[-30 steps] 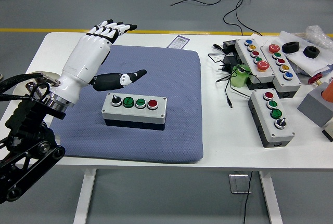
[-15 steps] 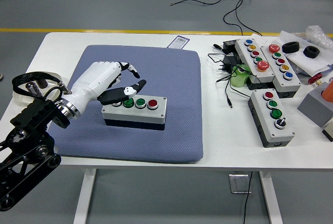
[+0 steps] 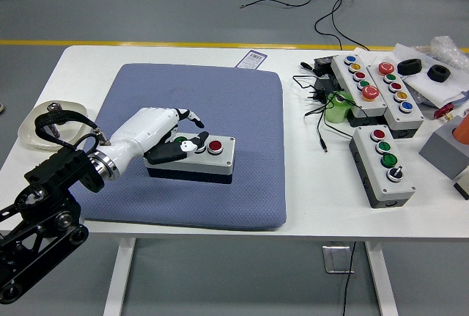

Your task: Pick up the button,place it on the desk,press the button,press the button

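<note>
On the blue mat (image 3: 220,111) at the middle of the table (image 3: 308,199) you see the button box (image 3: 209,160); your left robot hand (image 3: 165,136) hovers over its left end, fingers (image 3: 192,117) loosely extended, gripping nothing, thumb above its buttons.

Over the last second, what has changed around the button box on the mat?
The left robot hand came down above the blue mat to hover over the grey four-button control box, its thumb now above the left buttons. Nothing was grasped. The box, mat and the other button boxes on the right stayed put.
</note>
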Motion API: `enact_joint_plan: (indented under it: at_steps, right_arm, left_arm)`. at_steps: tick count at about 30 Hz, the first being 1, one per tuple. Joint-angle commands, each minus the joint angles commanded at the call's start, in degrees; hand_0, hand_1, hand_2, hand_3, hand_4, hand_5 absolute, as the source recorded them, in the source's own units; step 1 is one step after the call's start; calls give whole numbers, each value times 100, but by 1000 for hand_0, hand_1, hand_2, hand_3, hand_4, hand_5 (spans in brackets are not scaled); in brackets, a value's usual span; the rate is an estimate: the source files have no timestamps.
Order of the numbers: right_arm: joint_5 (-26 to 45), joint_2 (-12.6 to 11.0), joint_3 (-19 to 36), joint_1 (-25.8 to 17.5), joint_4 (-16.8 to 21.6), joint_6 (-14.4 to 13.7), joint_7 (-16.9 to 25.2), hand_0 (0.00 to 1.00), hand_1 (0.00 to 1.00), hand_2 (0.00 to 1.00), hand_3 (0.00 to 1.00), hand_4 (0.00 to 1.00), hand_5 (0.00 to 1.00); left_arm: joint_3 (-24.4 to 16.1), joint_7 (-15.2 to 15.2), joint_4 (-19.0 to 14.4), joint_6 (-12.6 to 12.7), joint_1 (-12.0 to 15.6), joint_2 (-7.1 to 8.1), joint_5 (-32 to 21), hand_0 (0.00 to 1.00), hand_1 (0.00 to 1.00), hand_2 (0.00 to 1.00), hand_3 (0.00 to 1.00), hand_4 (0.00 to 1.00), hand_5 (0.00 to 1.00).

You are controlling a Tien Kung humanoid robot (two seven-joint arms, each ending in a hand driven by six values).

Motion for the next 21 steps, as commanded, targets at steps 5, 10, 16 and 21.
enact_joint_plan:
  at_steps: [5, 10, 16, 21]
  right_arm:
    - [30, -1, -26, 16, 0, -2, 2, 522, 657, 706, 623, 304, 155]
    - [45, -5, -44, 26, 0, 0, 3, 522, 658, 706, 623, 304, 156]
    - [59, -9, -57, 29, 0, 2, 3, 522, 657, 706, 623, 304, 155]
    - [59, -11, -60, 27, 0, 4, 5, 522, 657, 706, 623, 304, 155]
  left_arm:
    - [134, -4, 126, 14, -40, -9, -37, 2, 2, 2, 674, 593, 998]
    - [155, -19, 267, 8, -78, -24, -88, 2, 2, 2, 670, 590, 998]
    - [231, -9, 321, -61, -100, -16, -85, 2, 2, 2, 659, 589, 998]
    - [264, 38, 445, -166, -102, -38, -95, 2, 2, 2, 659, 589, 998]
